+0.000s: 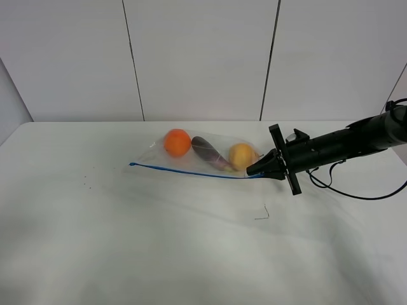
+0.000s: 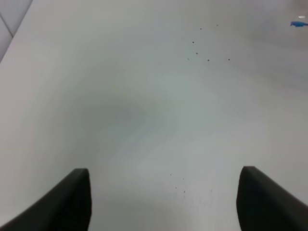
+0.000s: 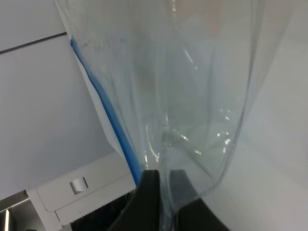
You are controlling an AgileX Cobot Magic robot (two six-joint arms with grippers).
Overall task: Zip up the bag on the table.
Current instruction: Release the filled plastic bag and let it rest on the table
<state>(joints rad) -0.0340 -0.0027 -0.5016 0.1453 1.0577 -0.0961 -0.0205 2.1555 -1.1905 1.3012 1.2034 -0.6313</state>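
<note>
The clear bag [image 1: 203, 152] lies on the white table [image 1: 127, 241] with its blue zipper strip [image 1: 191, 171] along the near edge. An orange [image 1: 177, 142], a purple item [image 1: 210, 152] and a yellow fruit [image 1: 241, 155] show through it. My right gripper [image 1: 254, 170] is shut on the bag's right end at the zipper. In the right wrist view the gripper [image 3: 163, 192] pinches the plastic [image 3: 192, 86] beside the blue strip [image 3: 108, 120]. My left gripper [image 2: 163, 202] is open and empty over bare table; the zipper's blue tip [image 2: 298, 23] shows far off. The left arm is outside the exterior high view.
Tiny dark specks [image 1: 86, 184] dot the table to the left of the bag. A thin dark thread [image 1: 262, 214] lies in front of the right gripper. The right arm's cable [image 1: 362, 194] hangs over the table at the right. A white panelled wall stands behind.
</note>
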